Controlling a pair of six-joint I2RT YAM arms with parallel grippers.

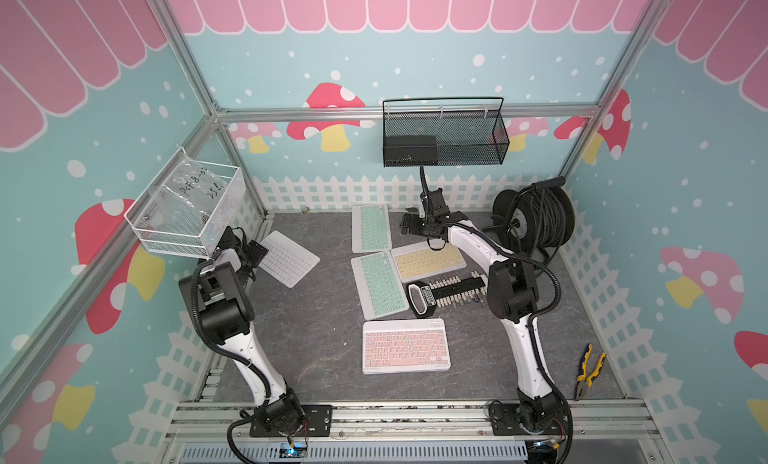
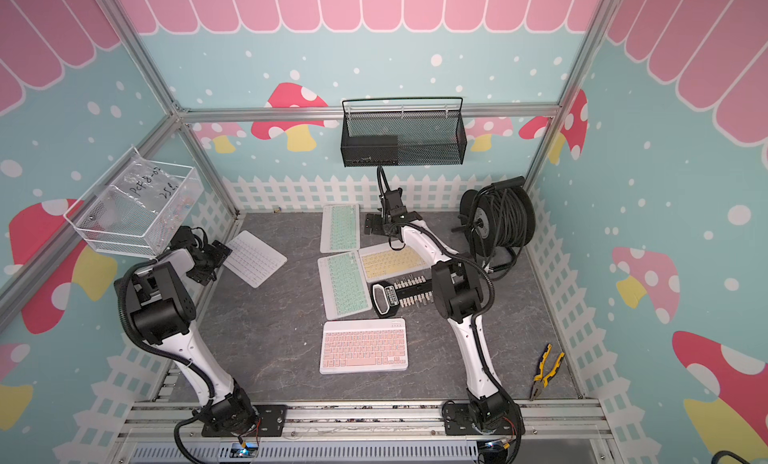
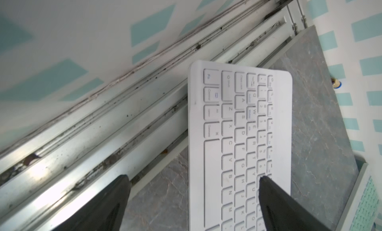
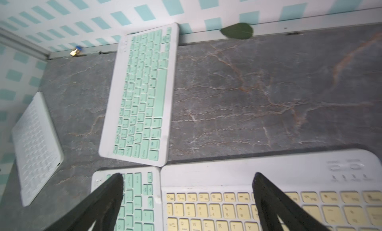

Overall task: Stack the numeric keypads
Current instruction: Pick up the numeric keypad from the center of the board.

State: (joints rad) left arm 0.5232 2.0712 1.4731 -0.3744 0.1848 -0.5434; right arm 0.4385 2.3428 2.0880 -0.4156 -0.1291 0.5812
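5 keypads flat on grey tabletop, none stacked. Pink keypad nearest, alone. Next, near mint keypad, black peg holder at its right; yellow keypad just beside. White keypad far left, left gripper over it, jaws apart, empty. Right gripper jaws apart, empty, above mint-yellow seam. Far mint keypad by back fence.

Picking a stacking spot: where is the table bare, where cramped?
Bare: between the white keypad and the mint keypads, down past the pink keypad; also between it and the pliers, under the right arm. Cramped: mint keypads, yellow keypad, peg holder.
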